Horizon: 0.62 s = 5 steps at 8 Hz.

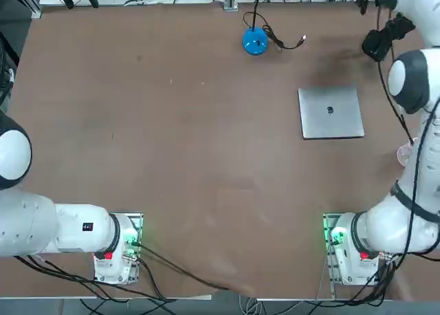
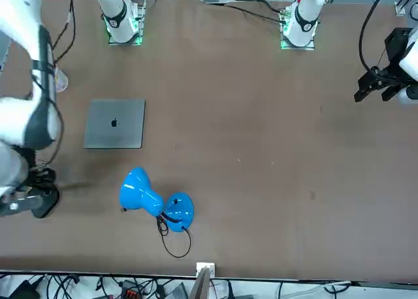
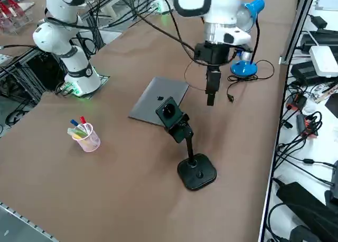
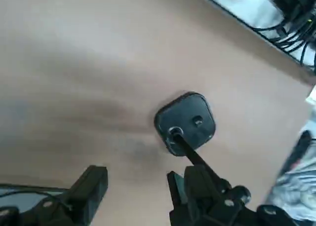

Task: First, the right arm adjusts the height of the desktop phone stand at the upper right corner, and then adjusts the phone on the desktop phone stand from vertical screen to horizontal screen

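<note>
The desktop phone stand [image 3: 196, 172] is black, with a squarish weighted base, a thin pole and a clamp head [image 3: 171, 114] tilted at the top. It stands near the table's right edge. I cannot make out the phone apart from that black head. My right gripper [image 3: 211, 98] hangs above the table just beyond the head, on the lamp's side, pointing down. In the wrist view the gripper [image 4: 133, 186] is open with nothing between its fingers. The stand's base [image 4: 185, 121] lies below it, and the clamp head [image 4: 212, 194] sits close beside one finger [image 4: 176, 185], outside the gap.
A silver laptop [image 3: 158, 99] lies shut on the table behind the stand. A blue desk lamp [image 3: 244, 67] with a trailing cord stands farther back. A clear cup of pens [image 3: 84, 133] sits toward my base. Cables and boxes crowd the floor past the table edge [image 3: 274, 147].
</note>
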Each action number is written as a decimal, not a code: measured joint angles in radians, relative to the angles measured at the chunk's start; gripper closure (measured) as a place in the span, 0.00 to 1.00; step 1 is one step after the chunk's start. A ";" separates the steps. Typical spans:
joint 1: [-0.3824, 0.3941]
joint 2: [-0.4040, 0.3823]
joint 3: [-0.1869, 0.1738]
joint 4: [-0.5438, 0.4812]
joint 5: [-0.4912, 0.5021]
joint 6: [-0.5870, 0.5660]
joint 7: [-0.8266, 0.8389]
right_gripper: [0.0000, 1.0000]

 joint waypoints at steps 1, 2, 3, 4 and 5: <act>0.015 0.033 0.000 -0.001 -0.055 0.000 -0.007 0.07; 0.025 0.067 0.000 -0.001 -0.113 -0.001 -0.014 0.09; 0.035 0.098 0.000 -0.002 -0.183 -0.009 -0.017 0.11; 0.044 0.125 0.000 -0.002 -0.253 -0.026 -0.019 0.13; 0.049 0.144 0.000 -0.001 -0.302 -0.044 -0.031 0.15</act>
